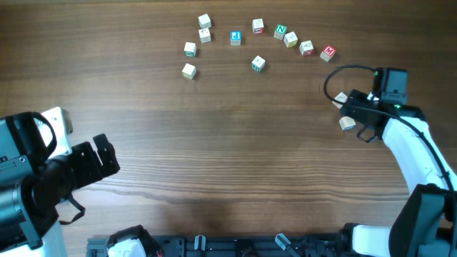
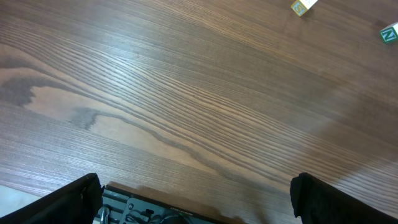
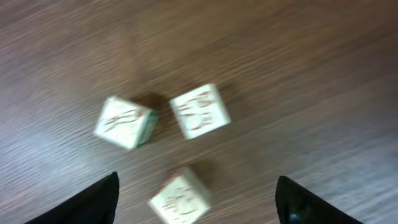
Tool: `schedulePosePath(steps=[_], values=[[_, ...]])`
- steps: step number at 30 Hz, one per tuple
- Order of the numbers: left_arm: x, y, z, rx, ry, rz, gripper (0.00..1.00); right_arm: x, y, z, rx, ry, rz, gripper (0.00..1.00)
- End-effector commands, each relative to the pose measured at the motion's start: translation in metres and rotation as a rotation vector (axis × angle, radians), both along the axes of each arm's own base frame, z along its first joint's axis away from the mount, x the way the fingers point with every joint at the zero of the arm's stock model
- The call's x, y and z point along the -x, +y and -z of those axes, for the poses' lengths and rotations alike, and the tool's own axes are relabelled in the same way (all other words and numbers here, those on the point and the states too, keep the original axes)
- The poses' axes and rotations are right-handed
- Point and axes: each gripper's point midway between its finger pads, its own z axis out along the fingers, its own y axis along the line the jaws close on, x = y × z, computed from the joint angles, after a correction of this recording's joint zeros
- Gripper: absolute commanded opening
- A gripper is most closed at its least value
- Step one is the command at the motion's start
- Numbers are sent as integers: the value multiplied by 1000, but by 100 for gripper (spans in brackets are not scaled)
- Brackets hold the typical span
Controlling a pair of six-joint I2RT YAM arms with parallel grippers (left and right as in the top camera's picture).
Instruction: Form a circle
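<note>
So the circle [image 1: 258, 26] is nowhere near a circle yet. It's a loose arc of letter cubes along the far edge of the table [image 1: 228, 157], open toward the robot. One stray cube [image 1: 258, 64] sits just inside the arc.

The right hand [image 1: 345, 111] is down over a small cluster off the arc's right end. Its fingers are spread with the nearest cube [image 3: 180, 198] between them, and as far as I can see they aren't touching it. The wrist view is blurry, so I can't read any letters.

My take is that the step is to pick this one and carry it over to extend the curve downward on the right. To do that well, center the cube between the fingers and square them to its flat faces before pinching. It looks slightly left of center.

The thing to watch is the two other cubes [image 3: 124, 122] [image 3: 199, 111] sitting just beyond it, near each other. A sloppy approach could knock them around.

The left hand [image 1: 107, 158] is spread wide and holds nothing, well away at the near left, so it isn't in the way.
</note>
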Motion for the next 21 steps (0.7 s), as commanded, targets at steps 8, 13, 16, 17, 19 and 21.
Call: schedulePosePath(steps=[8, 13, 16, 17, 19, 21], values=[[2, 3, 0, -5, -3, -20, 100, -22, -8, 21, 89, 30, -287, 72], [2, 3, 0, -5, -3, -20, 100, -28, -12, 38, 64, 33, -287, 62], [2, 3, 0, -5, -3, -20, 100, -29, -13, 41, 70, 36, -284, 60], [2, 3, 0, -5, -2, -21, 100, -30, -17, 40, 90, 35, -273, 59], [2, 3, 0, -5, -3, -20, 100, -31, -28, 38, 140, 35, -230, 60], [2, 3, 0, -5, -3, -20, 100, -31, -33, 36, 158, 33, -197, 60]])
